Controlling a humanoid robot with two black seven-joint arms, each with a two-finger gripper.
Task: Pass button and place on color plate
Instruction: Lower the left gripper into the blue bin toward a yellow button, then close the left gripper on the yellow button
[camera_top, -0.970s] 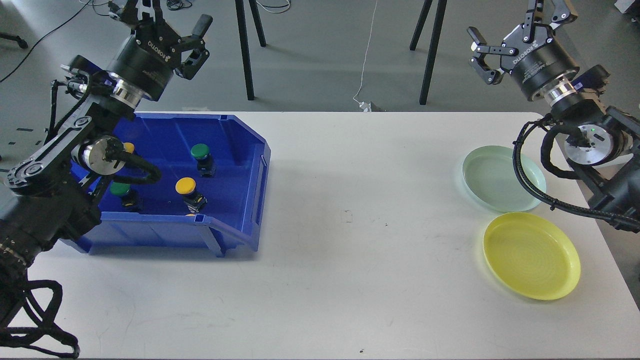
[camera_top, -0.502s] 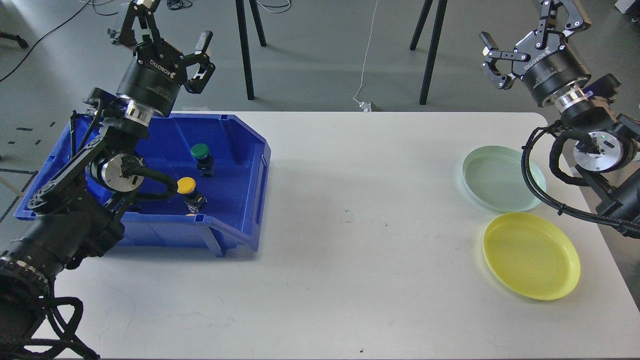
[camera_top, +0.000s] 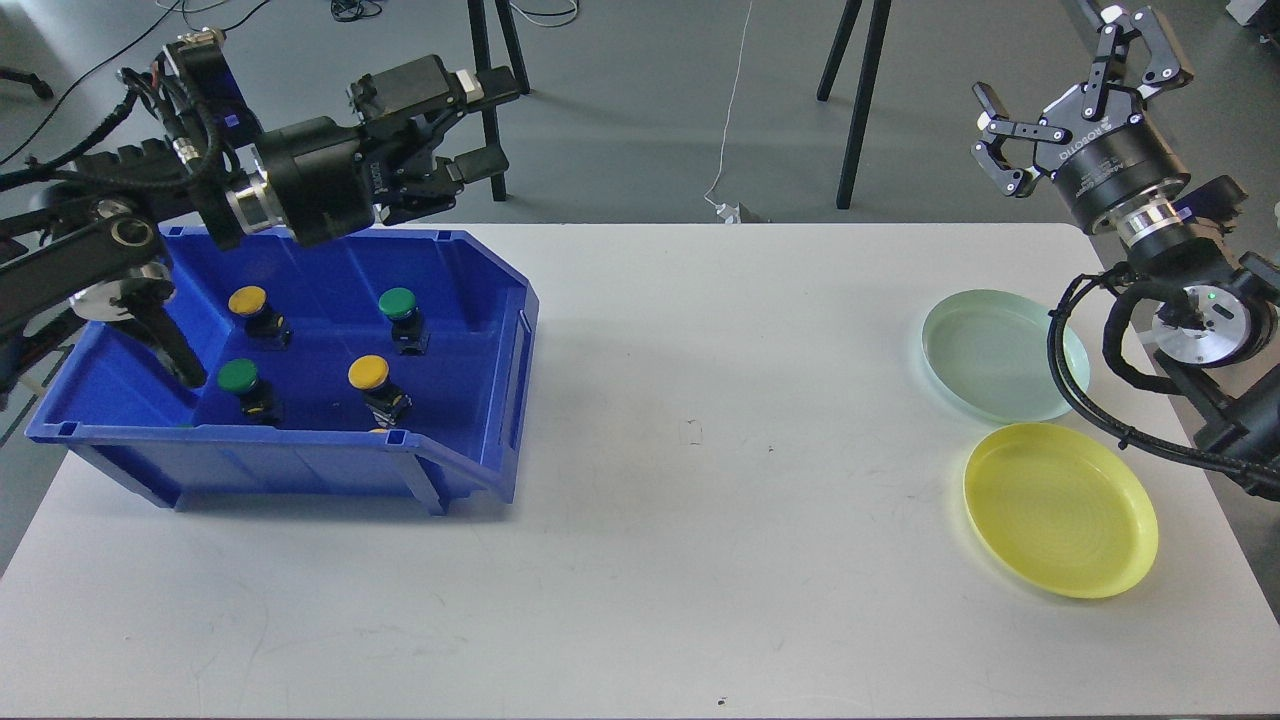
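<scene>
A blue bin (camera_top: 480, 400) on the left of the table holds two yellow buttons (camera_top: 368, 373) (camera_top: 247, 300) and two green buttons (camera_top: 397, 300) (camera_top: 238, 376). My left gripper (camera_top: 490, 125) is open and empty, pointing right above the bin's back rim. A pale green plate (camera_top: 990, 355) and a yellow plate (camera_top: 1060, 510) lie empty at the right. My right gripper (camera_top: 1075, 65) is open and empty, raised behind the table's far right corner.
The white table (camera_top: 700, 500) spans the view. Black stand legs (camera_top: 850, 100) stand on the floor behind it. My right arm's cables (camera_top: 1075, 390) hang over the green plate's right edge.
</scene>
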